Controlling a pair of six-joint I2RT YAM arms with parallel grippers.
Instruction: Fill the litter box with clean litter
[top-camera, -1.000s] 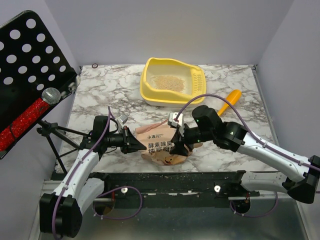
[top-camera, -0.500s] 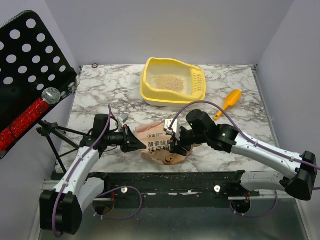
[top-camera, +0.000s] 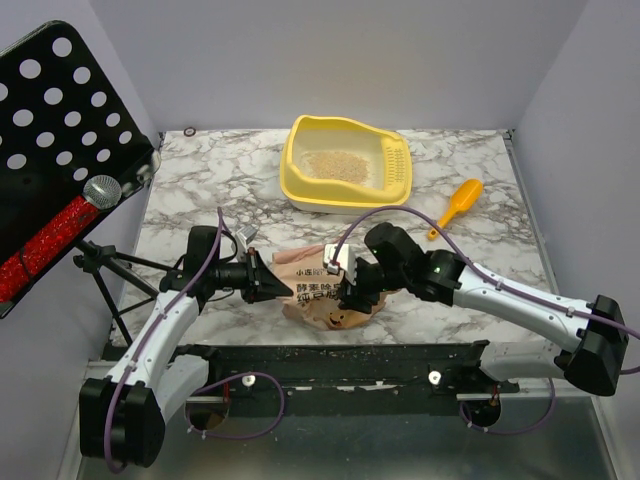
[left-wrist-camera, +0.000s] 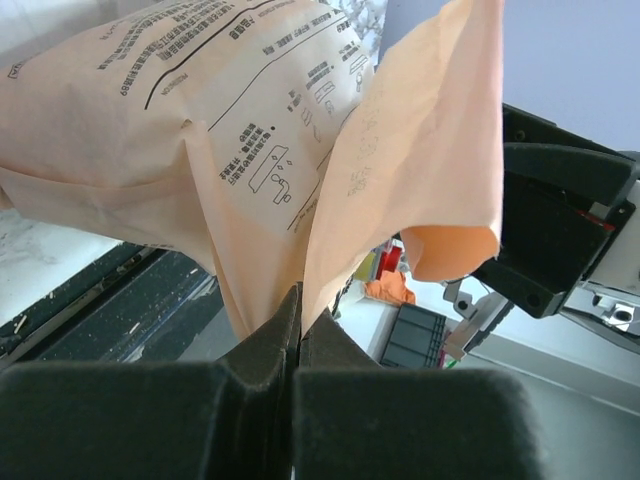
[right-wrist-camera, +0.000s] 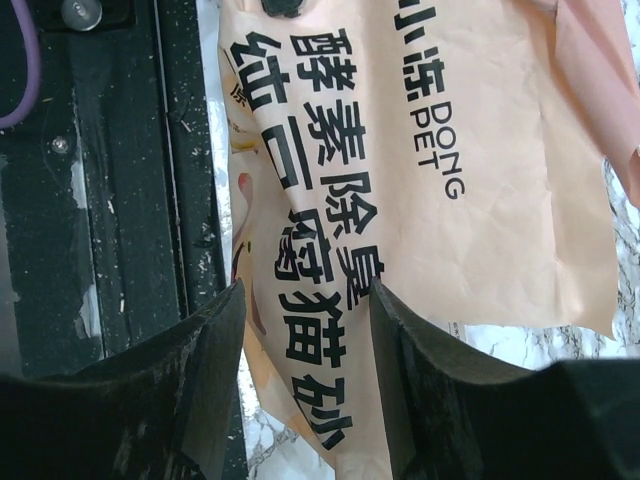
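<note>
Your left hand (left-wrist-camera: 297, 325) is pinched fully closed on a fold of the tan paper bag (top-camera: 312, 290), which lies on the marble desk (top-camera: 200, 190) near its front edge. Your right hand (right-wrist-camera: 305, 300) is about half open over the bag's printed face; contact cannot be told. The litter box (top-camera: 330, 203) sits well beyond both hands, toward the far edge, with a small heap of clean litter (top-camera: 335, 165) inside. The orange scoop (top-camera: 456, 207) lies to its right.

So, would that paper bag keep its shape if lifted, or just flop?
Probably floppy: the bag is crumpled, and the thin flap pinched in the left hand folds over itself. It would likely sag where unsupported. Its rounded body hints at contents inside, so it may hang heavy.
</note>
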